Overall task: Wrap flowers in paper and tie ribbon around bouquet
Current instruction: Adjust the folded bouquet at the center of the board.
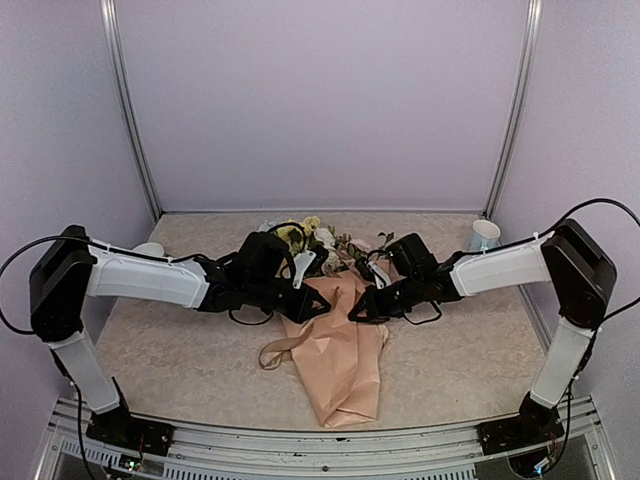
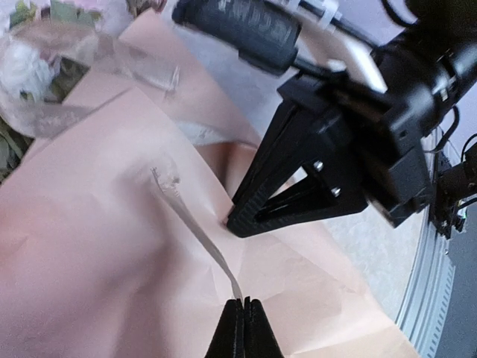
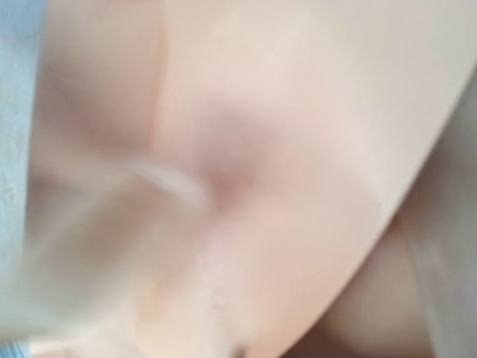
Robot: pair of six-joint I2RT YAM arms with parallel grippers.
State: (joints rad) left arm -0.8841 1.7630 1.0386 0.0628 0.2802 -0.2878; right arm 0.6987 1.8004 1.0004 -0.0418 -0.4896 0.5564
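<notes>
Paper (image 1: 340,375), ribbon (image 2: 203,239) across it, cup (image 1: 484,235) far right

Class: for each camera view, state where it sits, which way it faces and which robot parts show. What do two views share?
Top external: above and behind the bases, looking down at the table; left arm and right arm show.
Left wrist: on the left arm, close over the paper; its own fingers pinch the ribbon.
Right wrist: blurred, against pink paper; no fingers discernible.
Shared: top external and left wrist show the right fingers.
</notes>
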